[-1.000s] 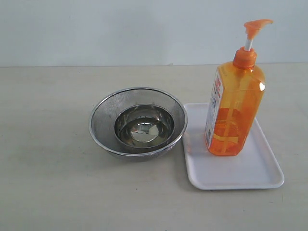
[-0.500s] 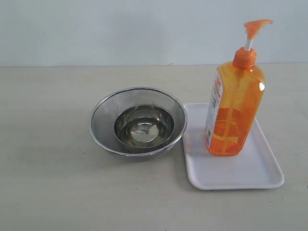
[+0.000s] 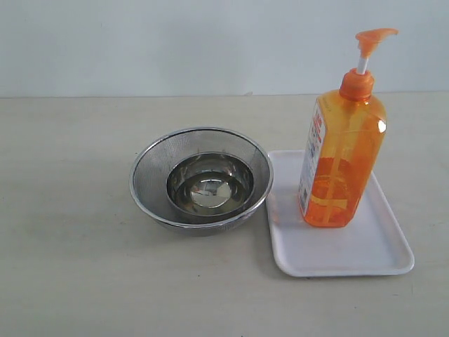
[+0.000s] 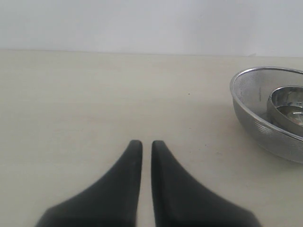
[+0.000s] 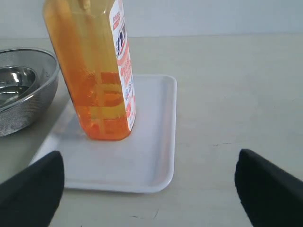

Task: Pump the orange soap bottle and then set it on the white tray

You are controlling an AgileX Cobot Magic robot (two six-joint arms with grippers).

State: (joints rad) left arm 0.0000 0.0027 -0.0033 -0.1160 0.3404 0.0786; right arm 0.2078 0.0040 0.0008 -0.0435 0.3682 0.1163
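Nothing has moved since the earlier frame: the bottle, tray and bowls sit just where they were, and neither arm shows in the exterior view.

The orange soap bottle (image 3: pixel 342 165) stands upright on the white tray (image 3: pixel 372 249), on the half of the tray nearer the bowls, with bare tray showing on its other side and in front of it. Its pump head (image 3: pixel 372 35) is raised on its white stem, and its label (image 3: pixel 312 158) faces the left of the exterior view.

Just beside the tray is a mesh bowl (image 3: pixel 151 165) with a smaller steel bowl (image 3: pixel 210 186) sitting inside it. The mesh bowl's rim comes right up to the tray's edge (whether they touch cannot be told). Everything rests on a pale table (image 3: pixel 70 267).

The left gripper (image 4: pixel 147 144) hangs low over bare table with its two dark fingers drawn almost together, only a thin slit between them, and nothing in its grasp. The mesh bowl lies off to one side of it, well apart.

The right gripper (image 5: pixel 149 156) is spread wide, one finger at each edge of its own view, gripping nothing. The bottle and tray lie ahead of it, clear of both fingers.
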